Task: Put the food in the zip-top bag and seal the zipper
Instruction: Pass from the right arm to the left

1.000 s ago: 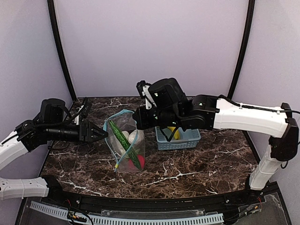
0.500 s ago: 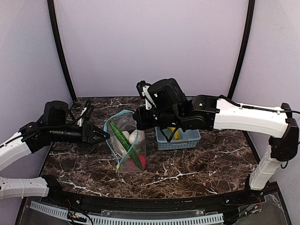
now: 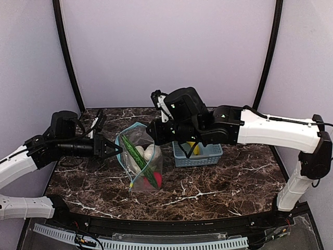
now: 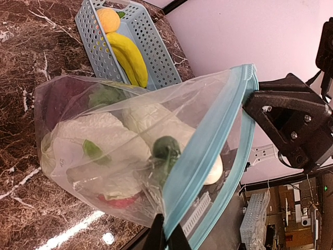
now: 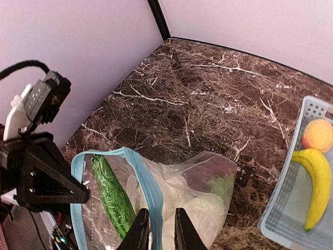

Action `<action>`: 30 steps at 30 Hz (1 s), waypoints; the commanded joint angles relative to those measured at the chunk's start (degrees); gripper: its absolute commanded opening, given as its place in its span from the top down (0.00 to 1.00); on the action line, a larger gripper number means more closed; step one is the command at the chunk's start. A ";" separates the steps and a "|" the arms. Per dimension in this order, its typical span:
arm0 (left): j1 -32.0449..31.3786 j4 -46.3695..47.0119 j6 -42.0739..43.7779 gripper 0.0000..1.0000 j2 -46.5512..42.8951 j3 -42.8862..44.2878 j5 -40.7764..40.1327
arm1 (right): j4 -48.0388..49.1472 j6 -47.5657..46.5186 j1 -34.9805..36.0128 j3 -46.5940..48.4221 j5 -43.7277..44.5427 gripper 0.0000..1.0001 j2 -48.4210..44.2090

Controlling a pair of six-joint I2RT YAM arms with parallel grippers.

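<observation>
The clear zip-top bag (image 3: 143, 162) stands on the marble between both arms, its mouth held up. Inside are a green cucumber (image 5: 112, 200), white cauliflower (image 4: 99, 135) and a red apple (image 3: 156, 180). My left gripper (image 4: 167, 240) is shut on the teal zipper (image 4: 208, 151) at the left side of the mouth. My right gripper (image 5: 161, 232) straddles the zipper (image 5: 148, 187) on the far side. Its jaws stand slightly apart, with a gap beside the strip. A banana (image 5: 317, 187) and an orange (image 5: 318, 134) lie in the basket.
The light blue lattice basket (image 3: 208, 155) sits just right of the bag, under my right arm. Dark curved poles rise at the back corners. Purple walls close in the table on three sides.
My left gripper was already at the bag's teal rim and has barely moved. The right gripper's jaws have eased apart slightly. The bag has barely shifted.
</observation>
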 commanded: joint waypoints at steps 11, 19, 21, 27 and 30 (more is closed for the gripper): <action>0.23 0.23 0.03 0.99 -2.20 -3.08 -2.64 | -10.33 -5.84 -1.49 -0.48 7.97 0.05 -8.72; 0.24 -0.44 0.24 0.99 -3.69 -3.04 -2.04 | -13.05 -4.14 -14.33 -4.11 -0.57 0.01 -8.04; 0.20 -0.72 0.45 0.99 -4.26 -2.88 -2.03 | -13.01 -4.33 -17.53 -4.05 -2.37 0.02 -6.17; 0.21 -2.11 1.81 0.99 -5.50 -1.61 -2.41 | -10.89 -5.30 -25.67 -2.43 -7.08 0.01 1.95; 0.18 -2.36 2.33 0.99 -5.77 -1.52 -2.52 | -8.11 -5.45 -28.93 -0.78 -10.63 0.01 6.34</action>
